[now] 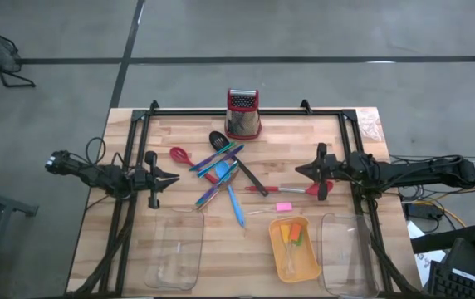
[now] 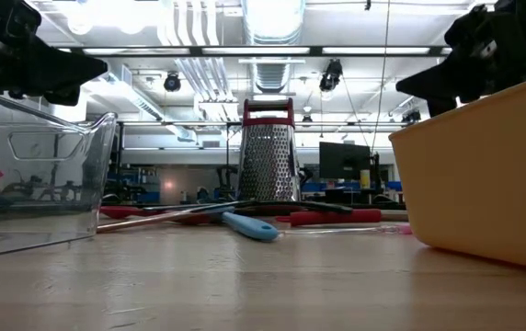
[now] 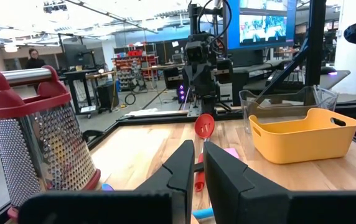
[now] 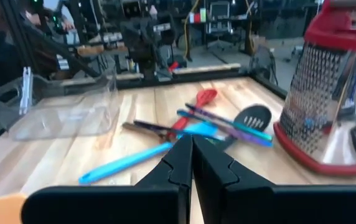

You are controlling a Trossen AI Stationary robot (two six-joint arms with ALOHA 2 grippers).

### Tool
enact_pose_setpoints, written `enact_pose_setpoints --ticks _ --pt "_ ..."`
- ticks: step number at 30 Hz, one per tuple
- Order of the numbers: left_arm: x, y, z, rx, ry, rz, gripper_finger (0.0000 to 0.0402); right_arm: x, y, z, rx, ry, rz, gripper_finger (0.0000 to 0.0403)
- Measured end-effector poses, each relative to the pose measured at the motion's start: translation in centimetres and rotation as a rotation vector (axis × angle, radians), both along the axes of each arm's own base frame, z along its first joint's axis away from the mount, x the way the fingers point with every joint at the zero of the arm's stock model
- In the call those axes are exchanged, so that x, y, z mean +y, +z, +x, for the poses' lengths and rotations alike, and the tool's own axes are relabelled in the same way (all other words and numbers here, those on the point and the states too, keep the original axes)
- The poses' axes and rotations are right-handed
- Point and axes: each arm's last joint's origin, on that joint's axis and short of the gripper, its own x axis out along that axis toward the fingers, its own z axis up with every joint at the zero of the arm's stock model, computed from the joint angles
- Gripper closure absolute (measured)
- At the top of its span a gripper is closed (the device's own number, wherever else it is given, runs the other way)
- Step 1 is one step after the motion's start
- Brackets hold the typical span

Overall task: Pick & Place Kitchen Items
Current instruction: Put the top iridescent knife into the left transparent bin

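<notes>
utensils lie in a loose heap at the middle of our bench (image 1: 138, 249), between our two tools. our left tool (image 1: 173, 178) hovers at the heap's left edge with its fingers (image 3: 224, 180) drawn almost together, only a thin slit between them, and nothing in its hold. just beyond its tip sits the red spoon (image 1: 181, 155), and farther on the purple, green and blue sticks (image 1: 215, 158) cross over the blue spatula (image 1: 235, 205) and the black slotted spoon (image 1: 218, 140).

our right tool (image 1: 298, 170) hangs at the heap's right edge, its fingers (image 4: 212, 168) pressed fully closed and empty. a red-handled utensil (image 1: 291, 190) lies just beside it on the near side, and a small pink piece (image 1: 283, 207) rests a little nearer still. the black handle (image 1: 250, 177) runs from the heap toward this tool.

the metal grater (image 1: 242, 114) stands upright behind the heap, apart from both tools. nearer the front edge, the orange tray (image 1: 302, 267) holds small orange and green pieces (image 1: 292, 235), with a clear tray (image 1: 175, 257) in front of the left tool and another clear tray (image 1: 350, 266) in front of the right.
</notes>
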Motion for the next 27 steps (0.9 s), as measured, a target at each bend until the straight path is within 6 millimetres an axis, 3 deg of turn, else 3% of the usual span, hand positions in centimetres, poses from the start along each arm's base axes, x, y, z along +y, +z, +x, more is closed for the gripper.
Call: enact_pose_setpoints --ticks 27 --pt "0.0 0.0 0.0 0.0 0.0 0.0 0.036 0.0 -0.03 0.0 0.006 0.002 -0.014 0.0394"
